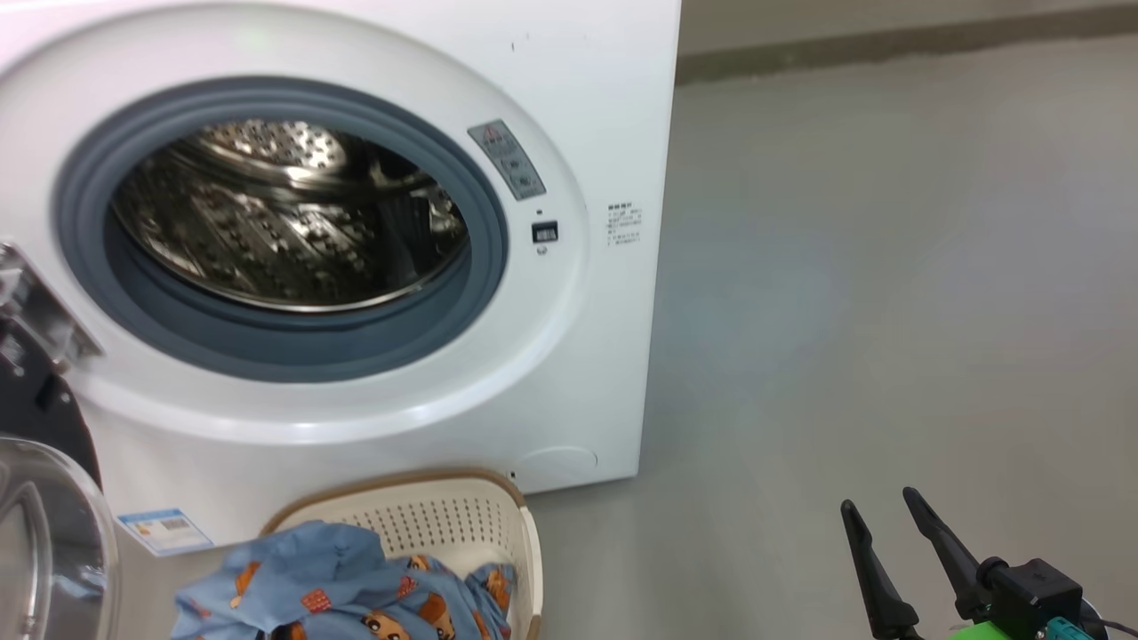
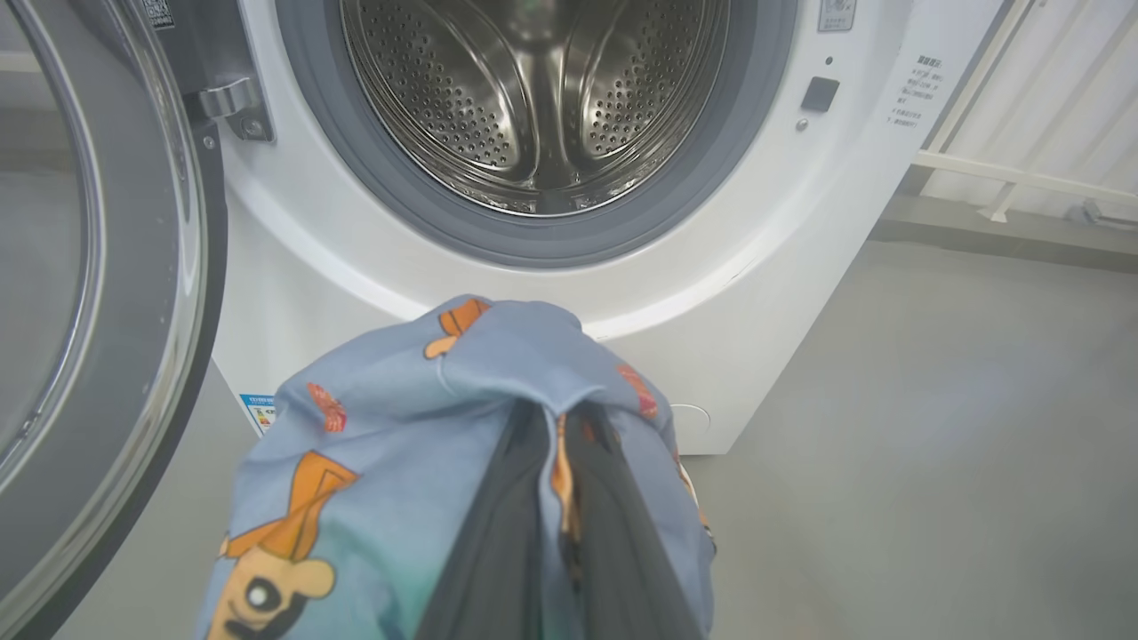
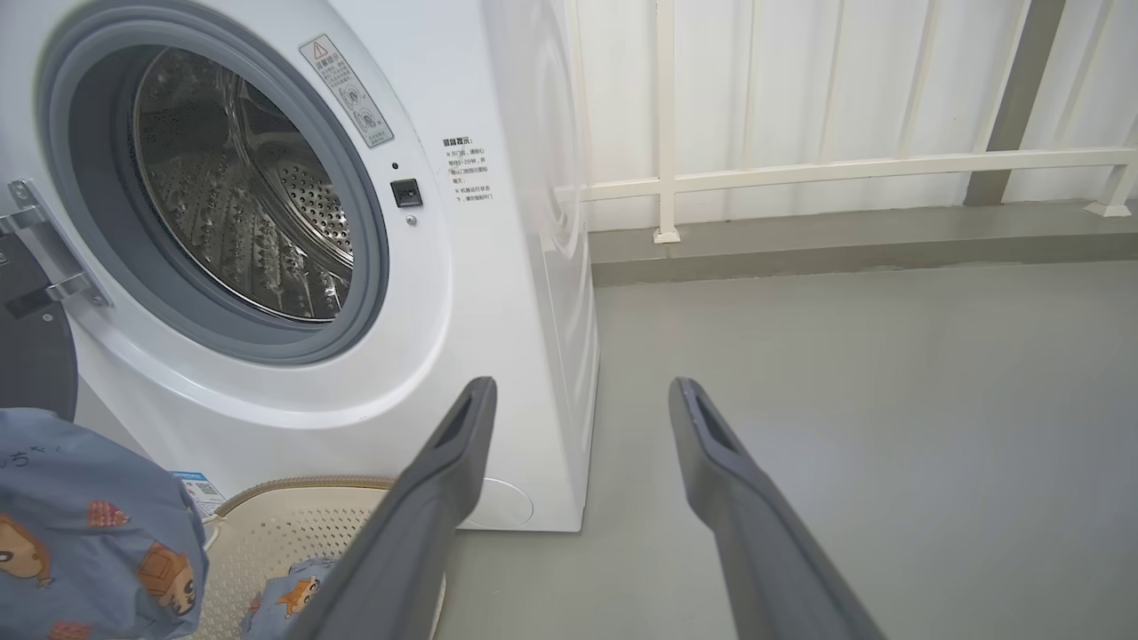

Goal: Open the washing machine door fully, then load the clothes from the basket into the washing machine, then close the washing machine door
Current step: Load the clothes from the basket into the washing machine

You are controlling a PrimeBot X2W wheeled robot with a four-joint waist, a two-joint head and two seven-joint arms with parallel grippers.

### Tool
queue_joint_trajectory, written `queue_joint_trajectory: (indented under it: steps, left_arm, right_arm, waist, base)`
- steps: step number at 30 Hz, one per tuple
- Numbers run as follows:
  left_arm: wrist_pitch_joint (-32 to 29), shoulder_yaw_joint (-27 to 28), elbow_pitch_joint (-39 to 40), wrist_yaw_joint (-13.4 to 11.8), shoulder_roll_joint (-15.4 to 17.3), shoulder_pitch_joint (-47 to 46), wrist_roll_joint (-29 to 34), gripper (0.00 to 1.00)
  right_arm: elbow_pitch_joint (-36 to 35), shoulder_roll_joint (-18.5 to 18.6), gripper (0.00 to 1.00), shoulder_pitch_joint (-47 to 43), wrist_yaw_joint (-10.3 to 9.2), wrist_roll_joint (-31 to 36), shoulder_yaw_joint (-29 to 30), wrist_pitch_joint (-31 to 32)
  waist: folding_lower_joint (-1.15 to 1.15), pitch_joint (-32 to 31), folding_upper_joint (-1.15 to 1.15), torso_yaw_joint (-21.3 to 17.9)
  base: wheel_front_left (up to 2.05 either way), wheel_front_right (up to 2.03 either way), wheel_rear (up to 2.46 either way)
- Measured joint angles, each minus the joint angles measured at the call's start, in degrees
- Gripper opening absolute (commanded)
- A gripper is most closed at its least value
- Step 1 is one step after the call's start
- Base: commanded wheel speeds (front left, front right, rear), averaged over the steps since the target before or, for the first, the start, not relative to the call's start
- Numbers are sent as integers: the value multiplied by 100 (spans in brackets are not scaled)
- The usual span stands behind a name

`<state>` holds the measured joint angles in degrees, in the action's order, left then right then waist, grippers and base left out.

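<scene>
Jaws of the left gripper [image 2: 564, 413] pinch the clothes [image 2: 400, 418], bunch raised over the basket [image 1: 427, 511], part lying inside it, below the washing machine [image 1: 578, 89] opening. Right gripper [image 1: 877, 500] spread, empty. Washing machine door [image 2: 191, 311] stands open. Risk: trailing fabric snags the gasket [image 1: 267, 356], slips the pinch.

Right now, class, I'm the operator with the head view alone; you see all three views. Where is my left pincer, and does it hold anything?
Observer: The left pincer is shut on a fold of the clothes, held up in front of the washing machine, lower than its opening.
Operator: Is the door out of the way?
Observer: Yes, the washing machine door stands swung open to the opening's left.
Operator: What is beyond the machine's right side?
Observer: A white railing stands back there.
</scene>
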<state>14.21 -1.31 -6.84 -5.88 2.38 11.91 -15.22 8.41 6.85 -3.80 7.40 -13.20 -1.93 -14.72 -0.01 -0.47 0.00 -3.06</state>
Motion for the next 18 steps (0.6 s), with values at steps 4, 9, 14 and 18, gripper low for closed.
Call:
queue_joint_trajectory:
  steps: [4,9,14,18]
  left_arm:
    - [0,29,276,0,3,162,67,0]
    - [0,40,554,0,12,284,94,0]
    - [0,3,635,1,16,348,133,0]
    - [0,-4,646,3,16,348,133,0]
  right_arm:
    - [-3,-1,100,-7,0,2,19,0]
    - [-3,-1,100,-146,0,8,49,0]
    - [-4,-10,100,-210,0,9,48,0]
    - [-5,-24,100,-210,0,9,44,0]
  waist:
    - [0,-192,0,14]
    - [0,-321,0,36]
    - [0,-358,0,80]
    - [0,-352,0,84]
  base:
    - [0,0,0]
    - [0,0,0]
    - [0,0,0]
    - [0,0,0]
